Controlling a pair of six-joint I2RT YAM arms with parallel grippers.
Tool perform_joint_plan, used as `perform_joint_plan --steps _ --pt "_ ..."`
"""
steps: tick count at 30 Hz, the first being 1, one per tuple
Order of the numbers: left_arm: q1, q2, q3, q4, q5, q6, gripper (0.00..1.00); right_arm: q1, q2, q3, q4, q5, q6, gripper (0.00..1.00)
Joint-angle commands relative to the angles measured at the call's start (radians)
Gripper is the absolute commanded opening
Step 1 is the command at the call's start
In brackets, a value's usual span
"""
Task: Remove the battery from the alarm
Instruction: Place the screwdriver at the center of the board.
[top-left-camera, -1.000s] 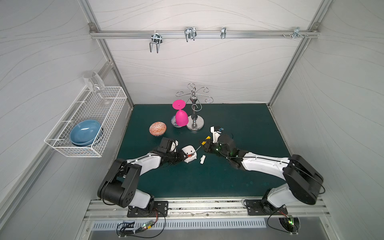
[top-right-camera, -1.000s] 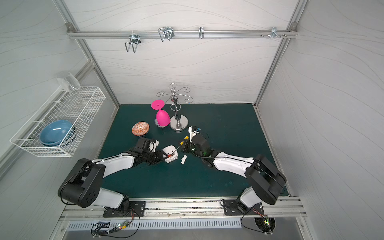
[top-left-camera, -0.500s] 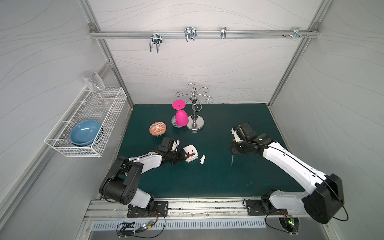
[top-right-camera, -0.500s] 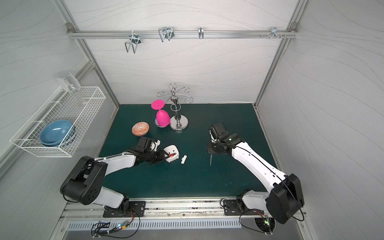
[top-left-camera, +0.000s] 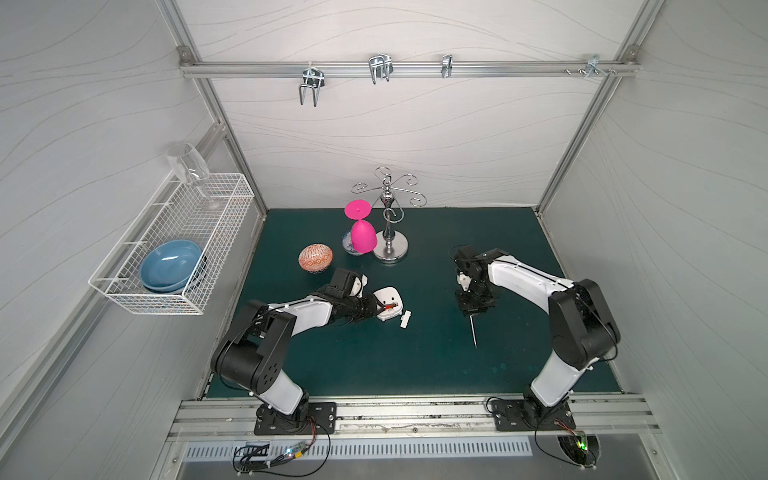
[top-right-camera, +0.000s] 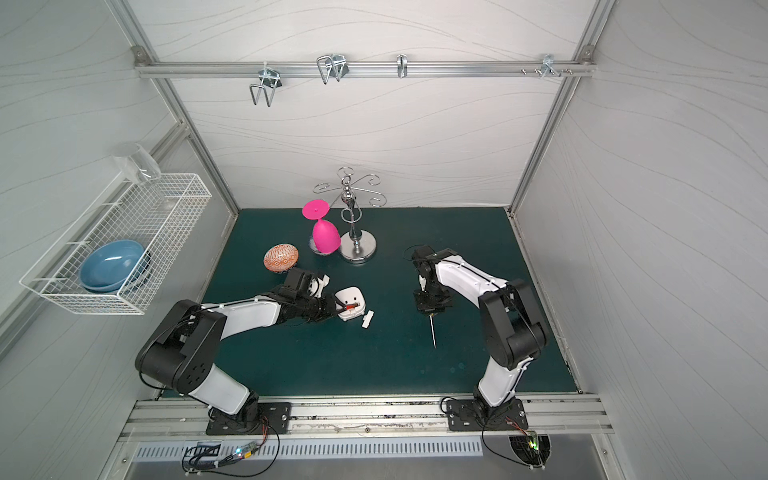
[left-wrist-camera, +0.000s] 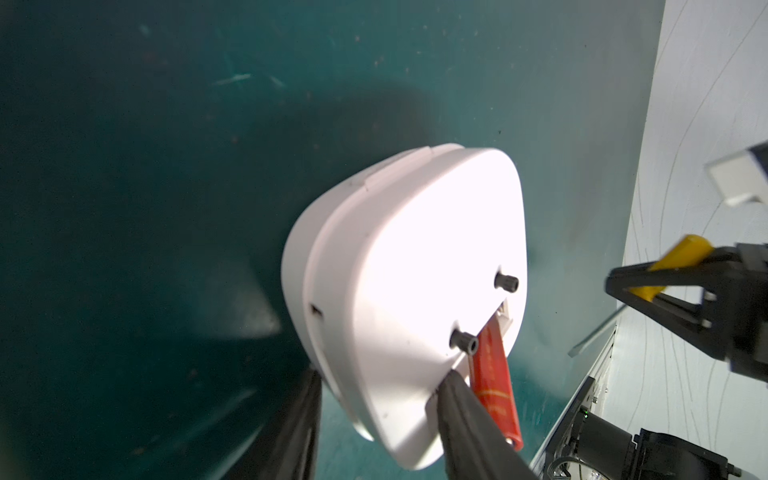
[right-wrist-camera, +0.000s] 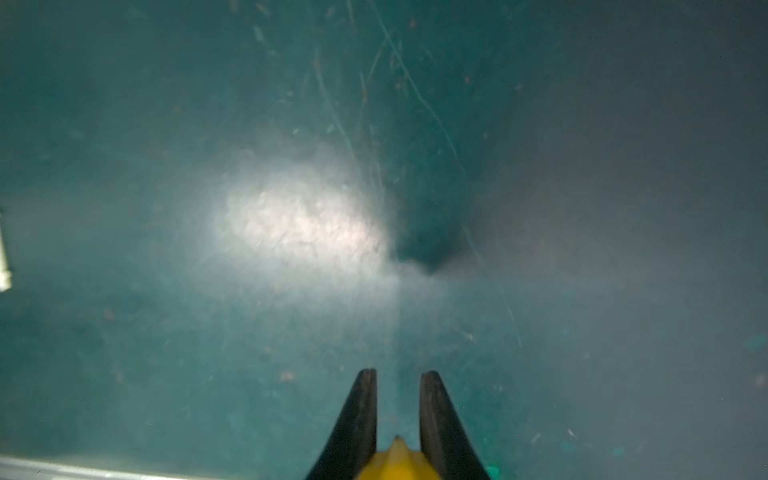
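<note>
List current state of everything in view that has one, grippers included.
alarm: back showing, cover off
battery: tipped partly out of the alarm
cover: off, on the mat beside the alarm
left gripper: shut on the alarm
right gripper: shut on the screwdriver, away from the alarm
pink glass: upside down

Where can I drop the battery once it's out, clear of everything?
Bare: front strip of the mat, nearer than the alarm, cover and screwdriver; also the back right corner. Crowded: back left, around the orange bowl, pink glass and stand.
</note>
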Motion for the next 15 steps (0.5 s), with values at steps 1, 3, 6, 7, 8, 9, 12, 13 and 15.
perform_joint_plan --steps 1,3,6,7,8,9,12,13,15 --pt "-0.024 0.064 -0.001 -0.097 -0.074 0.029 0.48 -0.006 0.048 0.023 0.000 -0.013 -0.017 0.07" --pt "-0.029 0.070 0.003 -0.094 -0.074 0.029 0.48 -0.007 0.074 0.028 0.003 -0.012 -0.019 0.11" --pt "-0.029 0.076 0.004 -0.089 -0.075 0.026 0.48 -0.005 0.107 0.032 0.006 -0.017 -0.024 0.19" --pt "-0.029 0.076 0.005 -0.088 -0.075 0.026 0.49 -0.005 0.117 0.034 0.005 -0.017 -0.027 0.21" --pt "-0.029 0.078 0.004 -0.088 -0.075 0.026 0.48 -0.004 0.126 0.035 0.006 -0.017 -0.028 0.23" --pt "-0.029 0.077 0.006 -0.088 -0.075 0.024 0.48 -0.004 0.135 0.038 0.004 -0.019 -0.030 0.24" --pt "-0.030 0.078 0.006 -0.086 -0.073 0.022 0.48 -0.004 0.161 0.044 0.005 -0.027 -0.034 0.29" --pt "-0.029 0.078 0.006 -0.086 -0.072 0.022 0.48 -0.004 0.166 0.045 0.007 -0.029 -0.036 0.31" --pt "-0.030 0.077 0.007 -0.086 -0.073 0.022 0.48 -0.004 0.169 0.047 0.011 -0.031 -0.039 0.32"
